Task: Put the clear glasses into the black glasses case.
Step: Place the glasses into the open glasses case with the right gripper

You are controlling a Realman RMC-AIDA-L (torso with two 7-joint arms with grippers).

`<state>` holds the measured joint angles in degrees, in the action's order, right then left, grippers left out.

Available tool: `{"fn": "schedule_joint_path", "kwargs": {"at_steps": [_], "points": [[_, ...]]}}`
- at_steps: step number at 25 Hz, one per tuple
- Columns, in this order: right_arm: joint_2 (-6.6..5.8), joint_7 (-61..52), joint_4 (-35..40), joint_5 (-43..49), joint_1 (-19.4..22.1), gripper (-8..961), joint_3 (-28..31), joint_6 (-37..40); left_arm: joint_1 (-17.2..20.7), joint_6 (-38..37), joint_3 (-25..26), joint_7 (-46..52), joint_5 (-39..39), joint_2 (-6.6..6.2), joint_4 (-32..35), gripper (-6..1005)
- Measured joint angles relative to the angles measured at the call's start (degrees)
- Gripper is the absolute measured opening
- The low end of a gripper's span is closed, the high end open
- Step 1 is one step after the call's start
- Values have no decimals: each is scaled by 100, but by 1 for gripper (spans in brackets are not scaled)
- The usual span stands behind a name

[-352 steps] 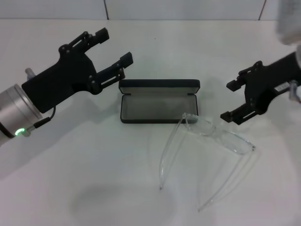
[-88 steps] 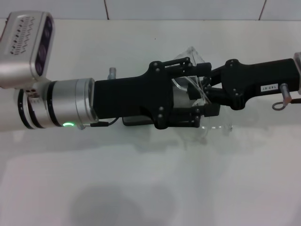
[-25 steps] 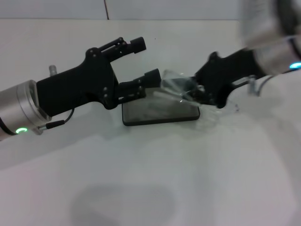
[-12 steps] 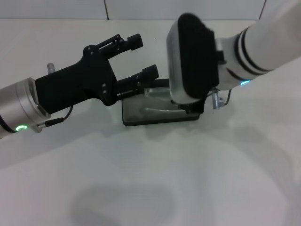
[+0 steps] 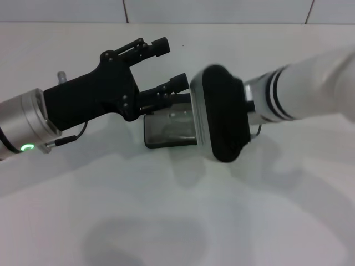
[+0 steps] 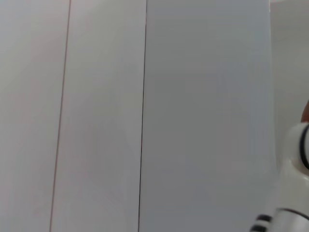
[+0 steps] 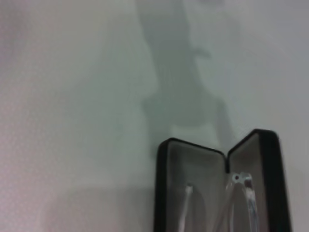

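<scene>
The black glasses case lies open on the white table, and my right arm's black wrist housing covers its right half. In the right wrist view the case shows its grey lining, and the clear glasses lie inside it with a thin clear arm along the tray. That arm's fingers are hidden in every view. My left gripper hovers open just behind and left of the case, holding nothing.
The white table spreads out in front of the case. A tiled wall runs along the back edge. The left wrist view shows pale panels and a bit of my right arm.
The glasses went from the table into the case. In the last second my right arm swung over the case and came forward and lower, hiding its right half. Since earlier, the left gripper has risen a little and shifted sideways.
</scene>
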<state>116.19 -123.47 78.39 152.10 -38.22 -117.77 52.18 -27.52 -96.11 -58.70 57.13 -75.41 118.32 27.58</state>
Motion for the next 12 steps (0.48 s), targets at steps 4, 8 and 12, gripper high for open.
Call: {"fn": "schedule_joint_path", "kwargs": {"at_steps": [4,8,12], "points": [[0,57,19,162,257,125,-275,-618,-8,8,0,0,0,-4,-17,787],[0,70,-15,488,463,125,-537,-1174,-20,38,-5,0,-17,-4,-17,787],[1,70,-95,775,615,126,-719,-1577,-35,69,-12,0,-22,-2,-17,787]]}}
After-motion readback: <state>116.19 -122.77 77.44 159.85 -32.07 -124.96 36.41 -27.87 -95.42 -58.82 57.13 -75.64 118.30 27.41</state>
